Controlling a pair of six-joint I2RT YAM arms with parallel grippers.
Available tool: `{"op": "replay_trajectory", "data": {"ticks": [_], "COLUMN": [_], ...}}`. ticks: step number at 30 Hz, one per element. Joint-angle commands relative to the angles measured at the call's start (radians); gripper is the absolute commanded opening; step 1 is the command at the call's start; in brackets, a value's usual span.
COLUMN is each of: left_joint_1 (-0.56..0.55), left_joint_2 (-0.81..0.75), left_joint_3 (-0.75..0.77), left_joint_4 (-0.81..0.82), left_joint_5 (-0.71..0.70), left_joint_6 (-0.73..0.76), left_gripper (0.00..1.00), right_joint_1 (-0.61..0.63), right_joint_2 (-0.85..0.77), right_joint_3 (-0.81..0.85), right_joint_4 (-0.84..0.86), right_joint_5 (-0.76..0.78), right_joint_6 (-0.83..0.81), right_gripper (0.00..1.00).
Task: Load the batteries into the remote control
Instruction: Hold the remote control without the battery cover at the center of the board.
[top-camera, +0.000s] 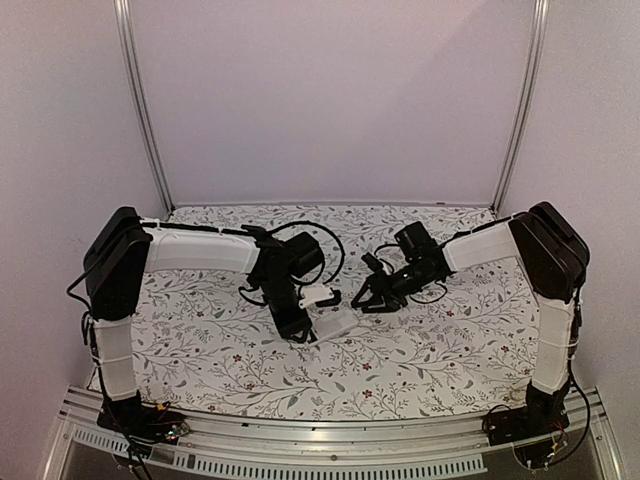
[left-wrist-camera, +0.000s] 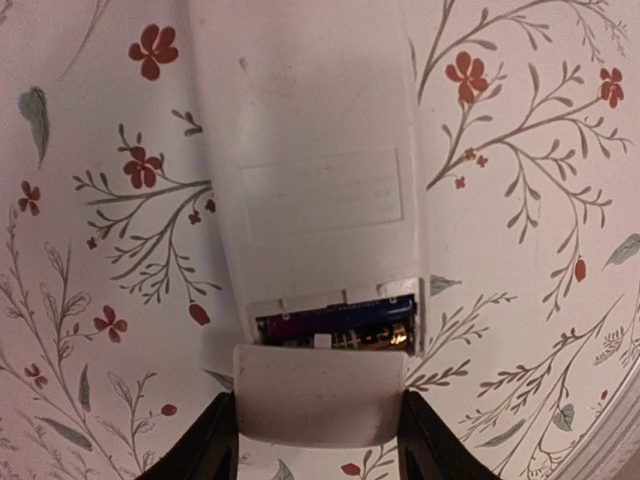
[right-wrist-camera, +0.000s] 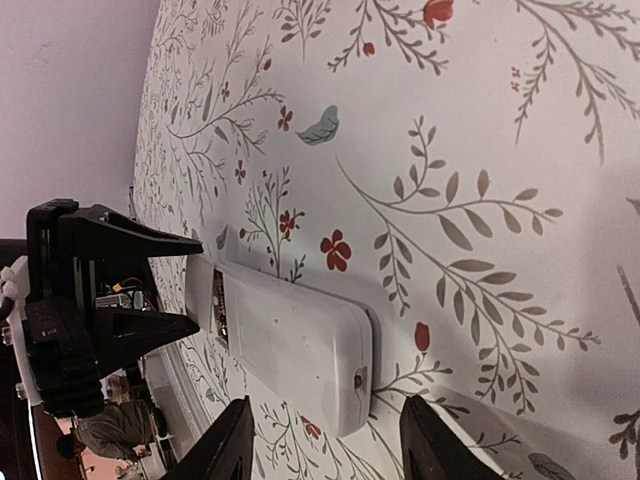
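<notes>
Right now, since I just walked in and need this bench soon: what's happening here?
The remote lies back up on the table, its battery cover slid partly open with batteries showing inside. The left arm has its jaws closed on the cover end; the right arm is closing its jaws at the other end.

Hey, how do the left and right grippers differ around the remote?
The left gripper holds its fingers against the remote control at the cover end; the right gripper is closing, fingers clear of the other end. The left one sits by the exposed batteries, the right one by the closed end. Both face the remote.
</notes>
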Motion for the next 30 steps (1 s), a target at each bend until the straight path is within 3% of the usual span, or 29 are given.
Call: {"op": "replay_trajectory", "data": {"ticks": [1,13,30], "left_joint_1": [-0.017,-0.024,-0.024], "left_joint_2": [-0.02,0.026,0.086], "left_joint_3": [0.024,0.073,0.112], "left_joint_4": [-0.027,-0.053,-0.086], "left_joint_5": [0.004,-0.014,-0.026], "left_joint_6": [-0.013,-0.025,-0.014], "left_gripper": [0.51,0.51,0.51], "right_joint_1": [0.02,0.051,0.066], "right_joint_2": [0.047,0.053,0.042], "right_joint_3": [0.038,0.016,-0.005], "right_joint_4": [-0.015,-0.032,-0.042], "right_joint_5": [0.011,-0.005,-0.01], "right_joint_6": [-0.002,-0.009,-0.002], "right_gripper": [0.49,0.37,0.31]}}
